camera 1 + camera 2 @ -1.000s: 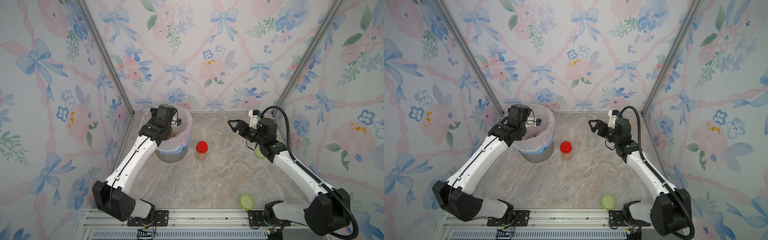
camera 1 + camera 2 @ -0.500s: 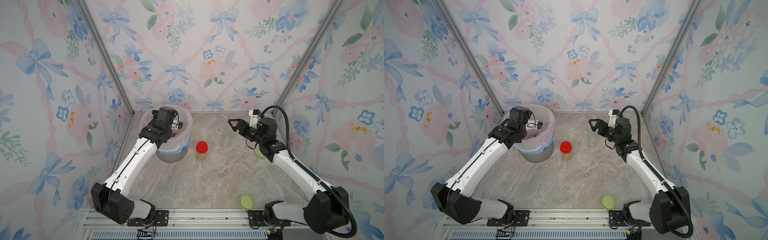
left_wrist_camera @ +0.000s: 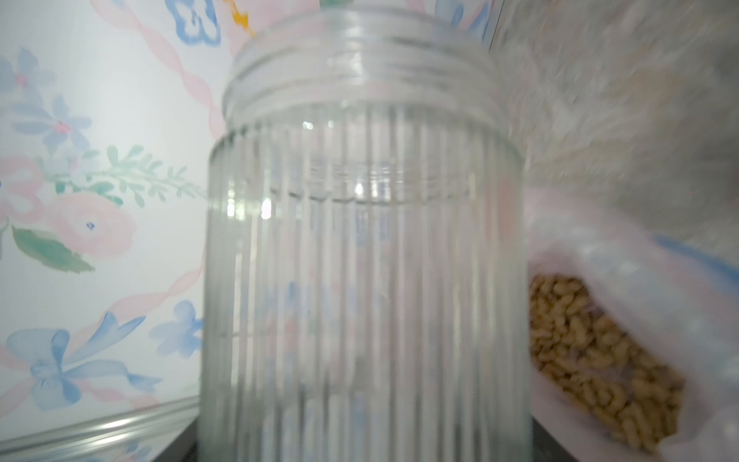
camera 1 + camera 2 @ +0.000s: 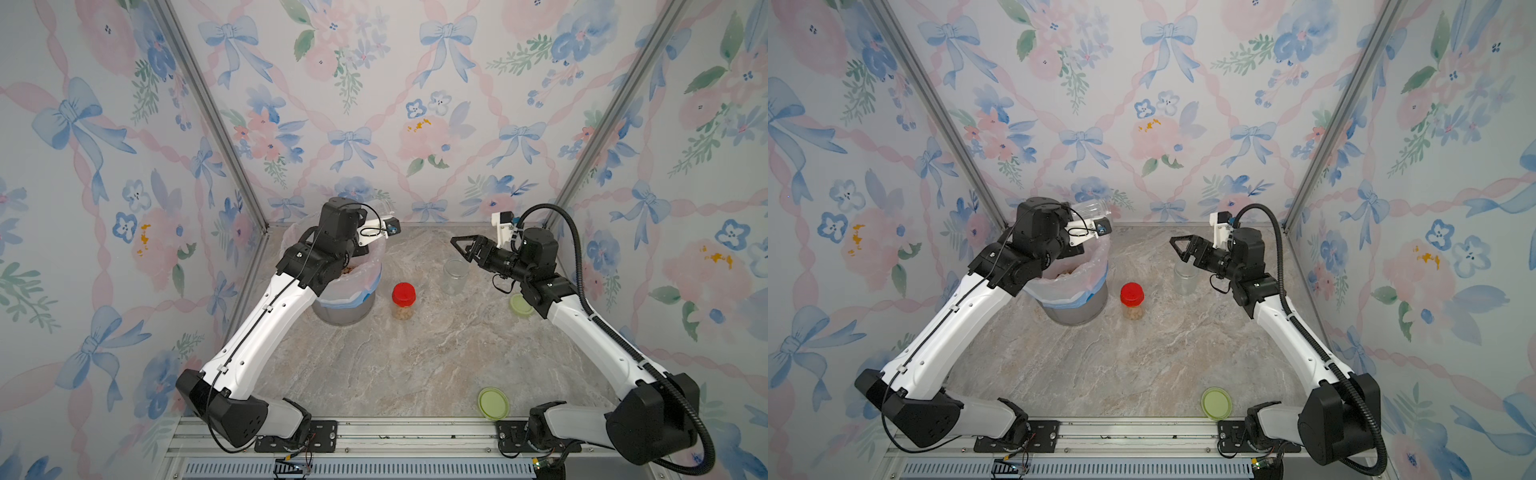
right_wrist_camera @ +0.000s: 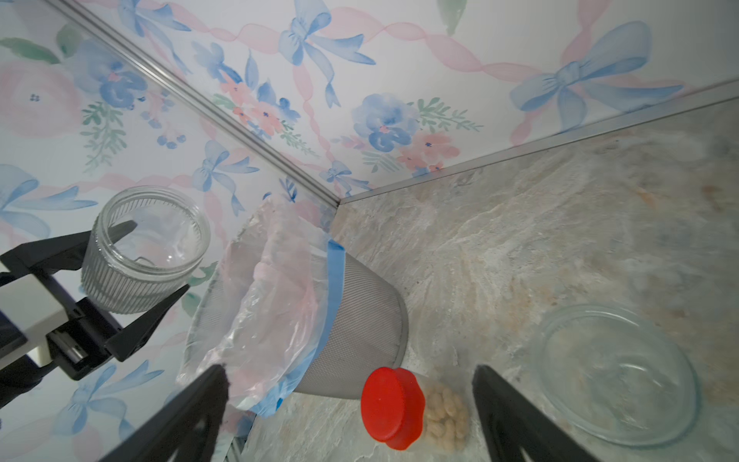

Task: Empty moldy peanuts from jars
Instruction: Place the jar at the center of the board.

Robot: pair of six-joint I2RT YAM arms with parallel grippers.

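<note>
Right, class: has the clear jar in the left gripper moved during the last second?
Yes. In a top view the clear jar, held by the left gripper, has shifted up the picture, from over the mouth of the bin towards its far rim.

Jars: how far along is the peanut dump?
Done: the open jar stands empty on the table, green lids lie loose, and peanuts are in the bin. In hand: the left gripper holds the ribbed jar, empty, by the bin; the right gripper is open. Left: the red-lid jar, still capped and holding peanuts.
</note>
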